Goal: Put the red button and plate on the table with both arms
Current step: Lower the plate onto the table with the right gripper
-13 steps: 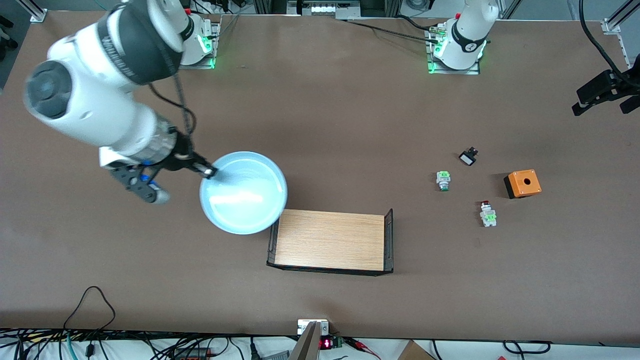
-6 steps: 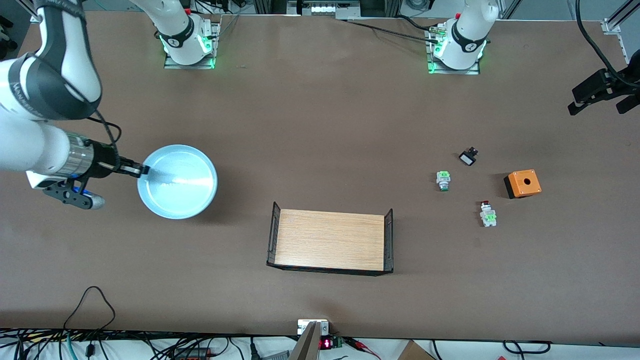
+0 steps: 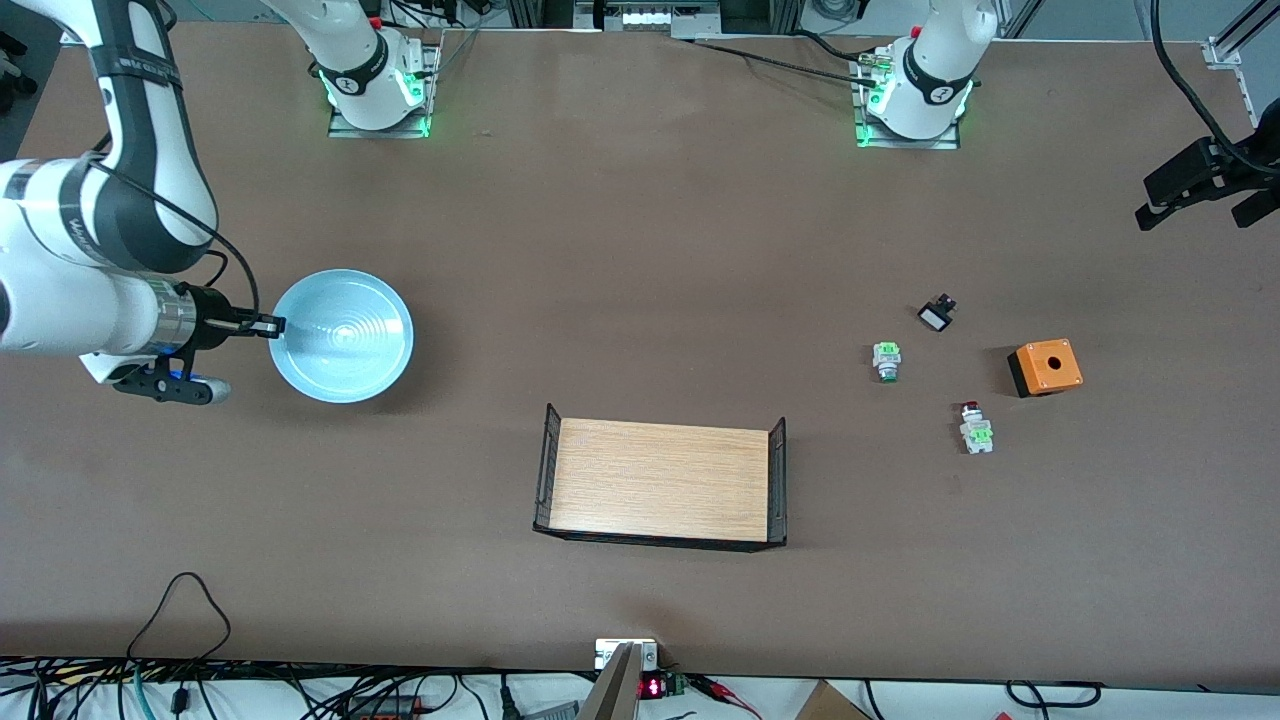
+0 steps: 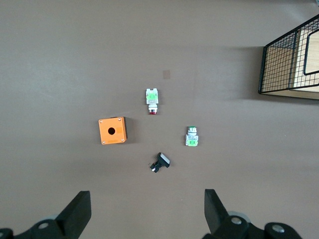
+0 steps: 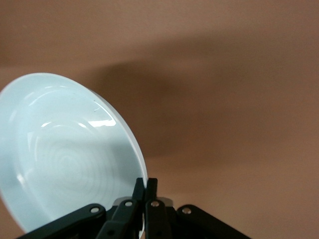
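The light blue plate point(image 3: 342, 335) point(image 5: 65, 149) hangs tilted a little above the brown table point(image 3: 640, 250) at the right arm's end. My right gripper point(image 3: 272, 325) point(image 5: 145, 185) is shut on its rim. The red button point(image 3: 972, 425) point(image 4: 152, 99) lies on the table at the left arm's end, nearer the front camera than the orange box. My left gripper point(image 3: 1200, 190) point(image 4: 147, 204) hovers high over that end of the table, open, with nothing between its fingers.
A green-and-silver switch point(image 3: 886, 360), a small black part point(image 3: 937, 314) and an orange box point(image 3: 1046, 367) lie round the red button. A light-wood tray with black wire ends point(image 3: 660, 482) stands mid-table, nearer the front camera.
The right arm has swung the plate from the tray's corner out toward its own end of the table. The left gripper has barely shifted.
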Robot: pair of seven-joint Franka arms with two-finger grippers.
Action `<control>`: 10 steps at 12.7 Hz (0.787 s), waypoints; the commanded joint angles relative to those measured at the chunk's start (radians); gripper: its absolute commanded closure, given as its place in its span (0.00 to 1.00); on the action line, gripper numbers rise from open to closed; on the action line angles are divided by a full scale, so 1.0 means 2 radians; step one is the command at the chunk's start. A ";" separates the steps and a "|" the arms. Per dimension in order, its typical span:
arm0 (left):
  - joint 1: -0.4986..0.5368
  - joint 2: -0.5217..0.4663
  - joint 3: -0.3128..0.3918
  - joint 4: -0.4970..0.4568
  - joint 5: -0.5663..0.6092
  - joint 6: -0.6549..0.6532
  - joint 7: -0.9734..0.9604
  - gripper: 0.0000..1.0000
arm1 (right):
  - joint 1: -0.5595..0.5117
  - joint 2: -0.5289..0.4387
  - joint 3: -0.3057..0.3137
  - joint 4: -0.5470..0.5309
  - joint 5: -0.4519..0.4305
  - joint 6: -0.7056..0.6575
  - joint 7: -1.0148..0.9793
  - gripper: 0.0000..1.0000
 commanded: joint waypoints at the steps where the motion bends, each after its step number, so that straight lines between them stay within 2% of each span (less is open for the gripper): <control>1: 0.004 0.003 -0.006 0.012 0.003 -0.010 -0.009 0.00 | -0.021 -0.027 0.009 -0.077 -0.017 0.058 -0.049 1.00; 5: 0.004 0.003 -0.012 0.012 0.003 -0.009 -0.015 0.00 | -0.046 -0.027 0.009 -0.136 -0.018 0.151 -0.110 1.00; 10: 0.004 0.003 -0.013 0.011 0.003 -0.009 -0.016 0.00 | -0.053 -0.025 0.009 -0.216 -0.018 0.280 -0.141 1.00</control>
